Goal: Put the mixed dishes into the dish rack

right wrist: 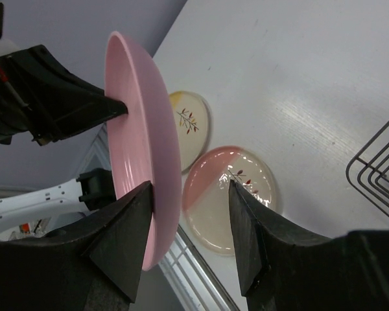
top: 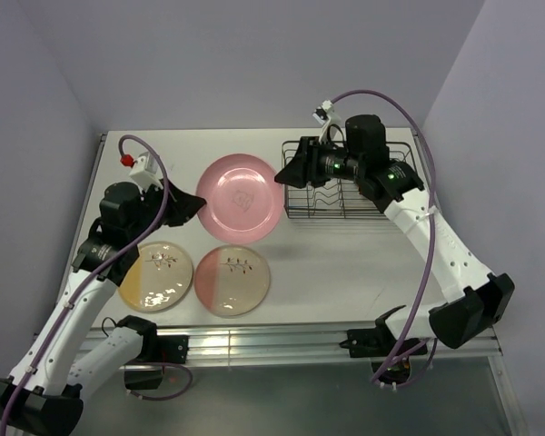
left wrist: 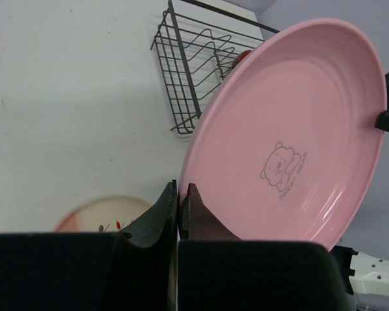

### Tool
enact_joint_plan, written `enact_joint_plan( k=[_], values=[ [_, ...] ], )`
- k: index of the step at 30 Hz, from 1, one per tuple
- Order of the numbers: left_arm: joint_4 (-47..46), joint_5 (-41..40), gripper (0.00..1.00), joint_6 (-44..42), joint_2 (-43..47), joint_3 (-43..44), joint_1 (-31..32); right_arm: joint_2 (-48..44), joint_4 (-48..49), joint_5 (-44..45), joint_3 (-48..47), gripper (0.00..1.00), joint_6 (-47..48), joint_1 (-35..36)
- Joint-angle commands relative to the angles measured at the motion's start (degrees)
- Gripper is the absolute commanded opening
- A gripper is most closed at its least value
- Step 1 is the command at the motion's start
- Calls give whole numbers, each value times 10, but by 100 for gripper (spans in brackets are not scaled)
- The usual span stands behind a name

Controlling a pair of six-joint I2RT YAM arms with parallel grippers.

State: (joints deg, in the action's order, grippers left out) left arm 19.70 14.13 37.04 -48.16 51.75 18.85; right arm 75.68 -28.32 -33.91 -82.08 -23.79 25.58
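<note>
My left gripper point(top: 195, 207) point(left wrist: 179, 188) is shut on the left rim of the plain pink plate point(top: 241, 198) point(left wrist: 292, 136) and holds it tilted above the table. My right gripper point(top: 286, 173) point(right wrist: 191, 188) is open, with the plate's opposite rim point(right wrist: 142, 129) between its fingers, close against one finger. The dark wire dish rack point(top: 345, 207) point(left wrist: 188, 71) stands at the back right, under the right wrist. Something orange-red point(left wrist: 243, 55) shows inside it. The white bowl and lime-green bowl are out of view.
The yellow-and-cream plate point(top: 156, 277) point(right wrist: 191, 126) and the pink-and-cream plate point(top: 233, 280) point(right wrist: 233, 194) lie flat side by side near the table's front edge. Walls close in the table at the back and both sides.
</note>
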Motion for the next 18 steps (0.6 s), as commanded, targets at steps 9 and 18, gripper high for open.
enact_joint_plan(
  k=[9, 18],
  values=[
    [-76, 56, 0, -7, 11, -9, 31, 31, 13, -79, -40, 46, 27, 3],
    [-77, 43, 0, -18, -6, 5, 63, 53, 4, -117, -40, 0, 47, 4]
  ],
)
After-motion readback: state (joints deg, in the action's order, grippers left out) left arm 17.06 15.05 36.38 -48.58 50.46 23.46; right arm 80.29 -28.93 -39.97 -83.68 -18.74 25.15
